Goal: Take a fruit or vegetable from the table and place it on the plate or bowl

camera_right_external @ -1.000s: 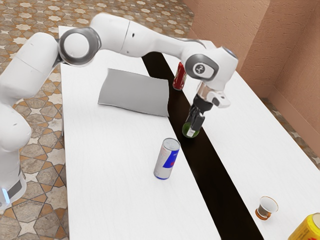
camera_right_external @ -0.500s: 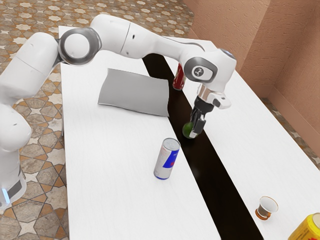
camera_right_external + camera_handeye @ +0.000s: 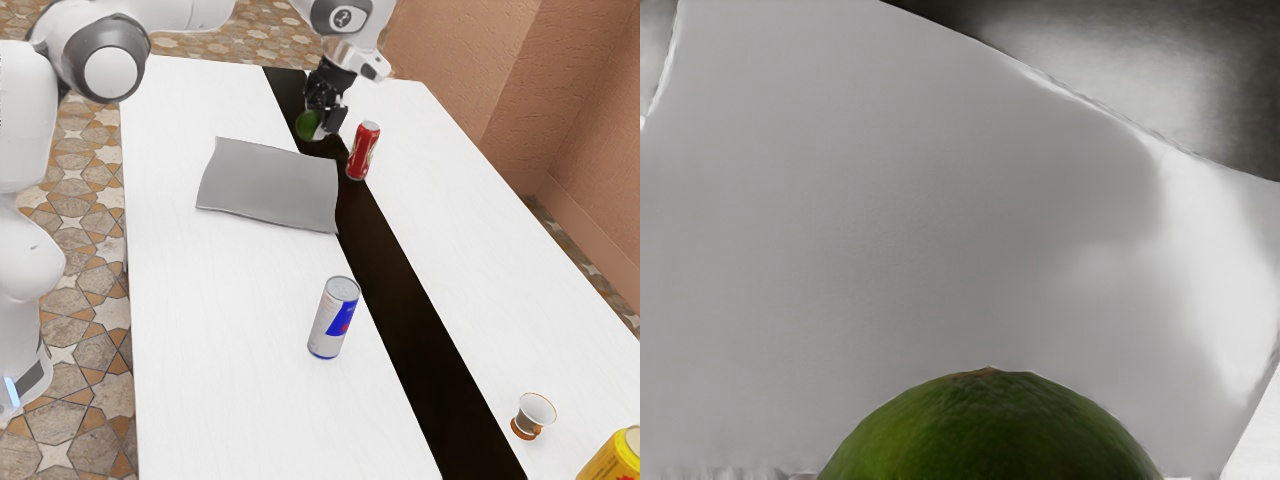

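A green lime hangs in the air, held between the black fingers of my gripper, which is shut on it. It hovers just past the far edge of the grey square plate lying flat on the white table. In the wrist view the lime bulges just under my hand, and the grey plate spreads out below it.
A red soda can stands close to the gripper toward the exterior view's right, beside a dark strip running down the table. A blue-and-silver can stands mid-table. A small cup and a yellow can sit at the near right corner.
My arm has lifted the lime off the dark strip and carried it up and toward the exterior view's left, past the red can, to the plate's far edge.
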{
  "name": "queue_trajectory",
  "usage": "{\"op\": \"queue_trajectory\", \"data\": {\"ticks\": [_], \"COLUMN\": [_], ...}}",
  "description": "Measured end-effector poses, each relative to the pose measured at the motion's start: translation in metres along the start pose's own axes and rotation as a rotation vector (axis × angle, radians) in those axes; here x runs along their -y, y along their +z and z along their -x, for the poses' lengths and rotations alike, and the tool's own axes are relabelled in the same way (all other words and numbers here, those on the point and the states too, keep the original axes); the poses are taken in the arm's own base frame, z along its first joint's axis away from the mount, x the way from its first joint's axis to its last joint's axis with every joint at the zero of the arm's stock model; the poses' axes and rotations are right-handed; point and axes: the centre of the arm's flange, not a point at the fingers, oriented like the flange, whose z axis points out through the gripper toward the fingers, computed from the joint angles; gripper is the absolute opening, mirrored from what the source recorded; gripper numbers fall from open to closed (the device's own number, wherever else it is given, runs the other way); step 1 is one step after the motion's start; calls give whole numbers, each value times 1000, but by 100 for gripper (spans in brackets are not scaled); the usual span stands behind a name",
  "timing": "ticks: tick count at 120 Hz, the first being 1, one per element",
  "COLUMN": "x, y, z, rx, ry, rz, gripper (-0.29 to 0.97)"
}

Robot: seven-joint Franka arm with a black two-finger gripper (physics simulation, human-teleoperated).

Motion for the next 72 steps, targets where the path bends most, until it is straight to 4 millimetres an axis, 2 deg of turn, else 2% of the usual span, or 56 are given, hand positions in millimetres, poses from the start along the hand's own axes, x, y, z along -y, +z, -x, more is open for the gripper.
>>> {"op": "queue_trajectory", "data": {"ticks": [7,12,21,30,40,62,68,72], "x": [33,47,57,61,60,54,38,13], "y": [19,34,56,62,63,55,33,0], "z": [8,12,14,13,12,10,13,16], "rx": [39,63,83,76,63,35,3,-40], "ry": [-37,-44,-32,-11,17,78,109,149], "rz": [18,31,58,72,82,85,61,35], "gripper": [29,29,28,29,47,62,64,65]}}
